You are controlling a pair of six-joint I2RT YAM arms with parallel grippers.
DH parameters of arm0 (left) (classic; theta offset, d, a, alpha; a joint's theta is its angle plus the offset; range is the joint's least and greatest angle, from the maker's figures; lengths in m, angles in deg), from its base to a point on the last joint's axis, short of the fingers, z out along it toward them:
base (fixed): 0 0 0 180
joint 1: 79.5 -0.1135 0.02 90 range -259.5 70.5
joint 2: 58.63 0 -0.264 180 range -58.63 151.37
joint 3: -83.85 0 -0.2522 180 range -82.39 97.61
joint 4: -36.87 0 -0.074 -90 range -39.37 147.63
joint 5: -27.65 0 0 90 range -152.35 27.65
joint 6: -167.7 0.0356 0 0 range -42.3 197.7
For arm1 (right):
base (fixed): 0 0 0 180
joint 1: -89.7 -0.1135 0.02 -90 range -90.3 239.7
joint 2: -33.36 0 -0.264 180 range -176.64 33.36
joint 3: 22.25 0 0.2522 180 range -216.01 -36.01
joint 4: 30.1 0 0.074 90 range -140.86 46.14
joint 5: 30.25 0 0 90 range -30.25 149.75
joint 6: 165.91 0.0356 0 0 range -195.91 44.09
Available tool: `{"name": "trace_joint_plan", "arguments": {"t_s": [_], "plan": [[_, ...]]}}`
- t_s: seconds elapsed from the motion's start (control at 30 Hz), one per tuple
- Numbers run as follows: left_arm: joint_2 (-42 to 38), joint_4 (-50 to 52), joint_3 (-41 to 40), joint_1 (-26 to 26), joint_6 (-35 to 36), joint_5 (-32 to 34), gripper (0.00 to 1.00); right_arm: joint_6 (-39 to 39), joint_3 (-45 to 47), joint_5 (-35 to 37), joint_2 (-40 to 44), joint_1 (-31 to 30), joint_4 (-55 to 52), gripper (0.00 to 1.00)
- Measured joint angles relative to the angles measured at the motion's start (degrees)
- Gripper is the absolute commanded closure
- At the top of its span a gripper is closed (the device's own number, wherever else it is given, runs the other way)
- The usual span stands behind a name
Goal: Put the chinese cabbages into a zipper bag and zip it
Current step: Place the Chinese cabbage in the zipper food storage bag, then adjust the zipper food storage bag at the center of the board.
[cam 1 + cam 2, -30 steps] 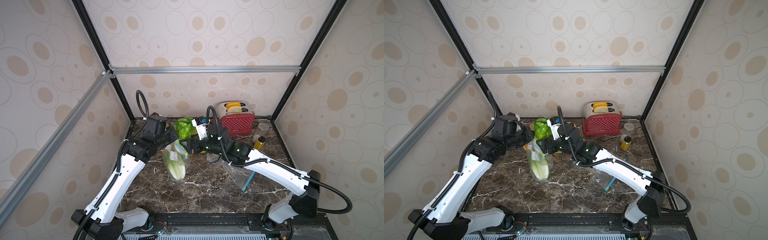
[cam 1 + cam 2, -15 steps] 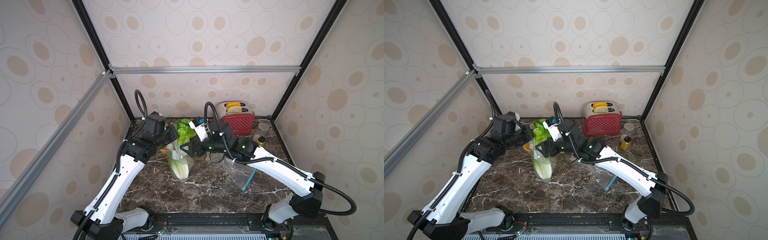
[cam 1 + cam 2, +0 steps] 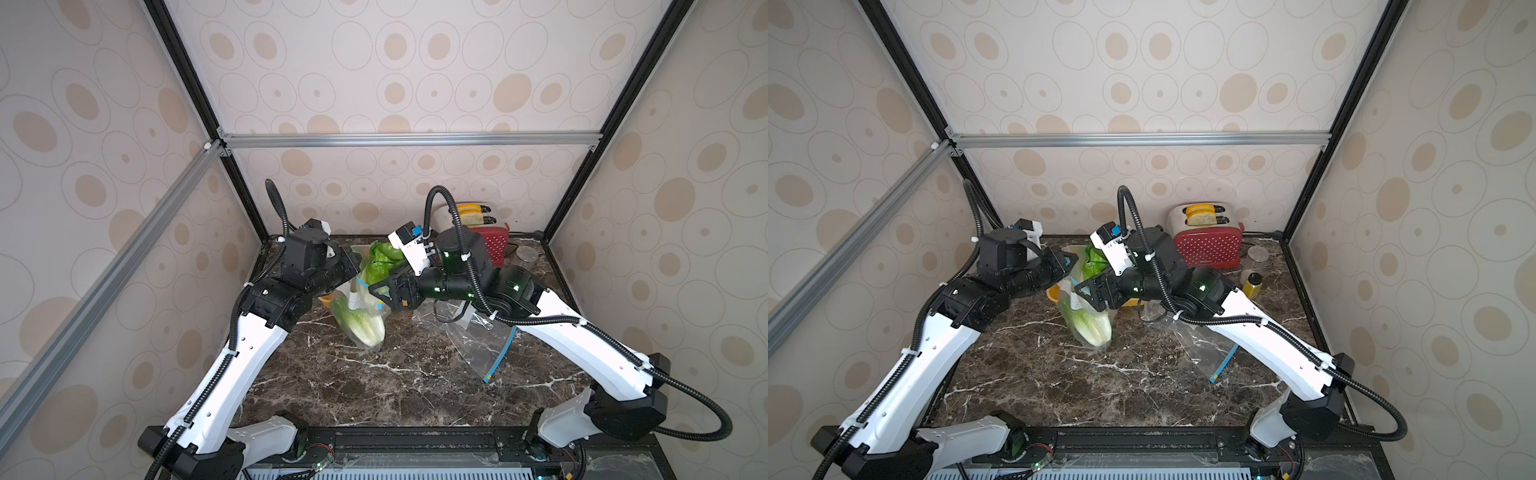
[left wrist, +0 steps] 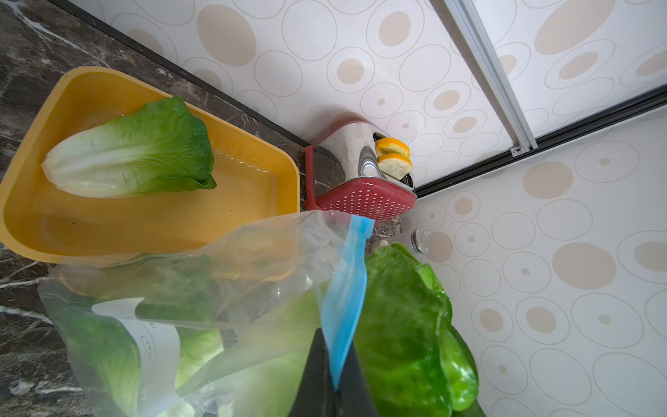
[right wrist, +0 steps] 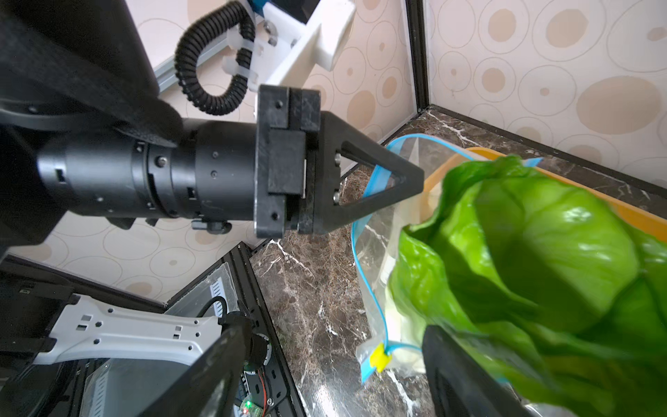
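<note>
My left claw (image 5: 418, 182) is pinching the blue zip strip (image 4: 346, 281) of the zipper bag (image 3: 361, 316), holding its mouth up, while my right claw (image 5: 335, 328) is standing spread and empty beside it. One cabbage (image 3: 368, 330) is sitting deep in the bag, a second cabbage (image 3: 384, 259) is poking green leaves out of its mouth (just beside my right finger (image 5: 454, 361)), and a third cabbage (image 4: 133, 155) is lying in the yellow tray (image 4: 144, 224).

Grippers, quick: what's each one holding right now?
Left gripper: shut on the blue rim of the zipper bag.
Right gripper: open, holding nothing; the cabbage sits just past its fingers.
</note>
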State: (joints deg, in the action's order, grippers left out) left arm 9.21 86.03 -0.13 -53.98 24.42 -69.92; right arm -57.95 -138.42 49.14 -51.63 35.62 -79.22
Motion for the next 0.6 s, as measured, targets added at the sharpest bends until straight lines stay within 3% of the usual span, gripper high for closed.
{"name": "trace_joint_plan", "arguments": {"t_s": [0.13,0.37,0.6], "plan": [[0.0,-0.9,-0.1,0.0,-0.1,-0.3,1.0,1.7,-0.8,2.7,2.6,3.4,-4.1,0.22],[-0.1,-2.3,-0.4,0.0,-0.5,-1.8,1.0,7.1,5.7,4.6,6.7,17.6,-6.2,0.27],[0.0,-2.4,-0.4,0.0,-0.5,-3.5,1.0,9.0,11.6,-0.6,-1.3,19.5,-7.1,0.33]]}}
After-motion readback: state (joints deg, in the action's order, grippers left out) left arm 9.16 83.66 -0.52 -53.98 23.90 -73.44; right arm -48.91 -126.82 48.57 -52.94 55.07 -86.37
